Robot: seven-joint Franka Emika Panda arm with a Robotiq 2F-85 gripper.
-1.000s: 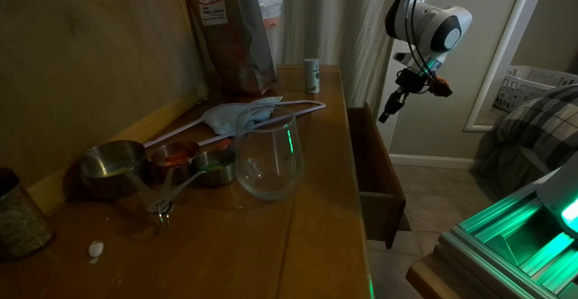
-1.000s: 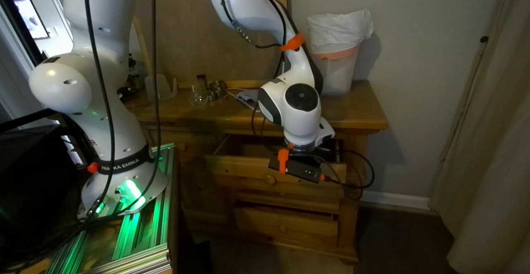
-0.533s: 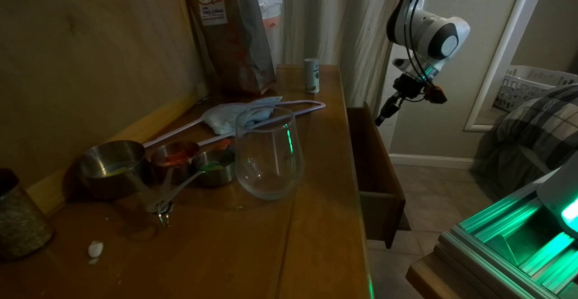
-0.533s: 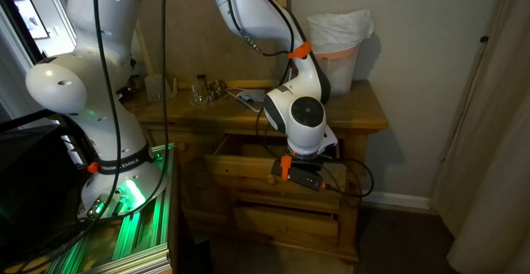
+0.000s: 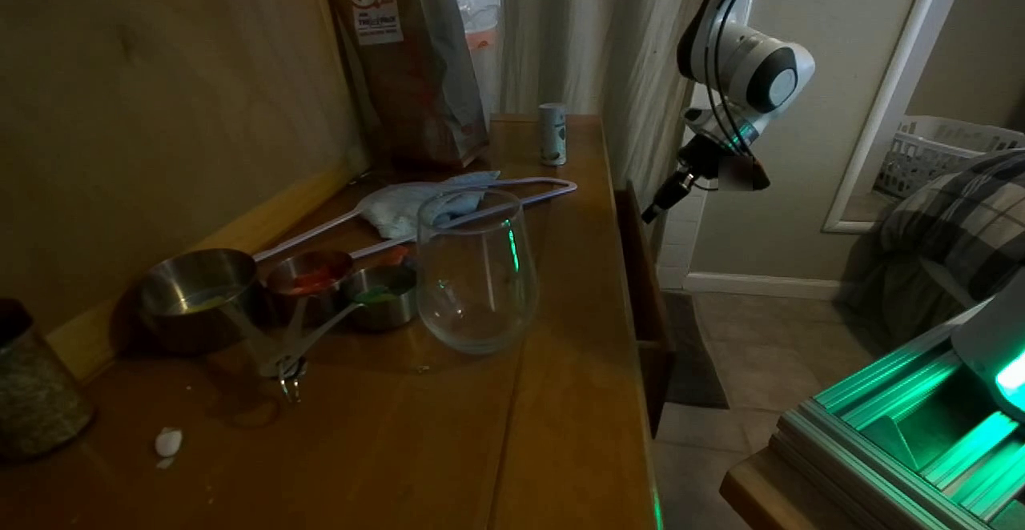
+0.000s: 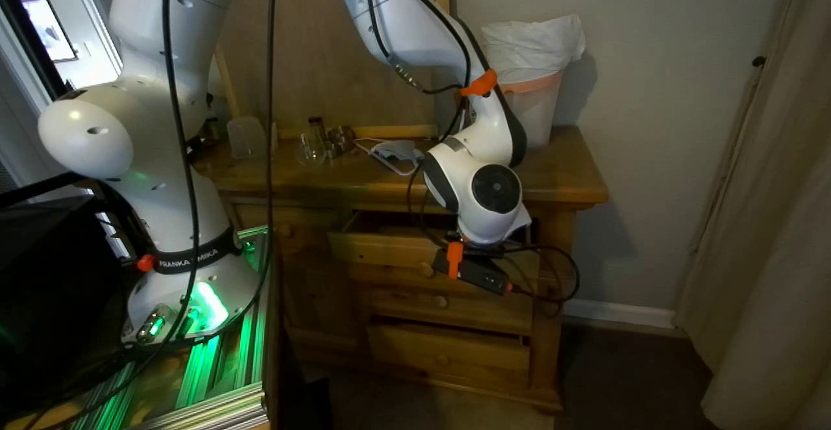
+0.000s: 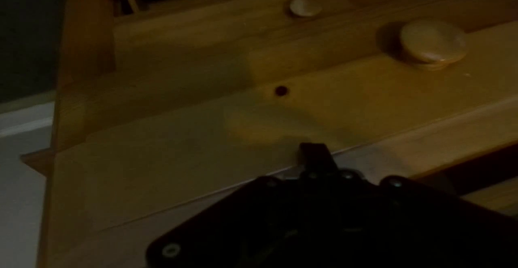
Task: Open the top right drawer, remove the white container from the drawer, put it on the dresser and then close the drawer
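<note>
The white container [image 5: 552,134] stands upright on the dresser [image 5: 572,338], near the far end of its top; in the other views it does not show. The top right drawer [image 5: 650,330] is pulled part way out, its wooden front [image 6: 383,250] sticking out below the dresser top. My gripper [image 5: 649,214] is shut with nothing in it, its tips low at the upper edge of the drawer front. In the wrist view the joined fingertips [image 7: 316,150] overlap that front's top edge, left of the round knob [image 7: 434,43]. Whether they touch the wood, I cannot tell.
A clear glass [image 5: 478,274], metal measuring cups [image 5: 202,298], a hanger with a pale cloth [image 5: 424,202], a jar [image 5: 36,386] and a paper bag [image 5: 416,66] occupy the dresser top. A lower drawer [image 6: 448,349] also stands slightly out.
The drawer has slid inward toward the dresser in the last half second. My arm has lowered and its gripper has moved toward the dresser along with the drawer front.
</note>
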